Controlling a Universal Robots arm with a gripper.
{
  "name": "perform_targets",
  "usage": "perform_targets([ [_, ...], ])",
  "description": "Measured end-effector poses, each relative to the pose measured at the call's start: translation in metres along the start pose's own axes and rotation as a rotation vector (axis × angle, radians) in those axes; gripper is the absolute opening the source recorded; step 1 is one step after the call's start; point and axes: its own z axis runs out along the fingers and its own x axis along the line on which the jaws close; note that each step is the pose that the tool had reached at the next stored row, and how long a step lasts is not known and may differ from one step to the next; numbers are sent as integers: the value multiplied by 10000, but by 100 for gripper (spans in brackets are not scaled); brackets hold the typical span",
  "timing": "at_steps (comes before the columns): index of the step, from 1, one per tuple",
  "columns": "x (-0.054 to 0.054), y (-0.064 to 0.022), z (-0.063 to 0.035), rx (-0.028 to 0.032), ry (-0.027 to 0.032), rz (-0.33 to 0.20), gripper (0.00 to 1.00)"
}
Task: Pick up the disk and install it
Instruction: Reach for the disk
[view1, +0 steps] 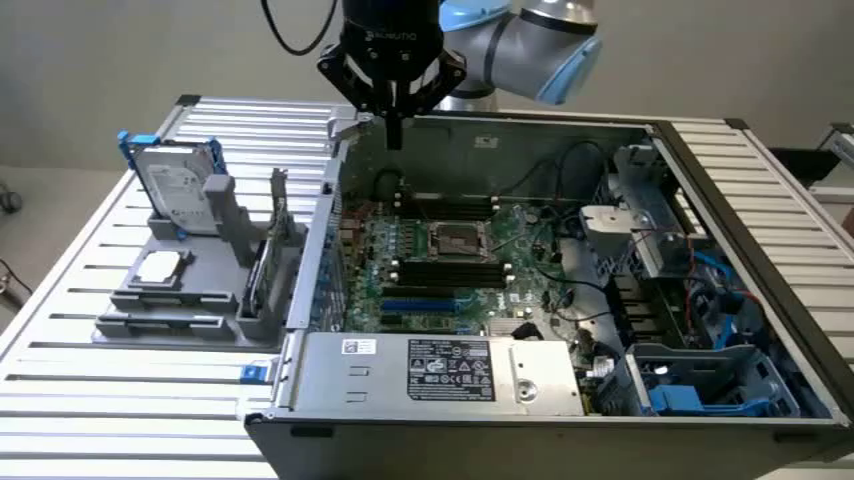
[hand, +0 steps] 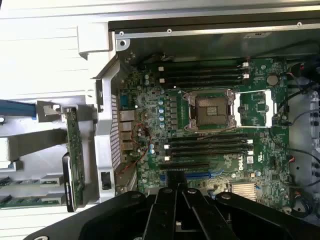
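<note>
The disk (view1: 180, 185) stands upright in a grey holder (view1: 200, 225) on the slatted table, at the exterior view's left. It is silver-grey with a white label and blue rails along its edges. My gripper (view1: 394, 138) hangs above the back left corner of the open computer case (view1: 320, 230), well apart from the disk. Its black fingers are shut together with nothing between them. In the wrist view the shut gripper (hand: 176, 194) points down over the green motherboard (hand: 150, 130).
A small square chip (view1: 160, 268) lies on the grey fixture, and a green card (view1: 274, 250) stands on edge beside it. Inside the case are the processor socket (view1: 458, 240), the silver power-supply box (view1: 434, 368) and a blue-trimmed bay (view1: 707, 385).
</note>
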Motion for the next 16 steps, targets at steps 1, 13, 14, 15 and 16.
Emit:
perform_targets([
  [1,0,0,0,0,0,0,11],
  [13,100,40,2,3,9,1,11],
  [14,142,67,3,11,8,0,11],
  [15,184,95,5,22,8,0,11],
  [16,229,120,6,33,8,0,11],
])
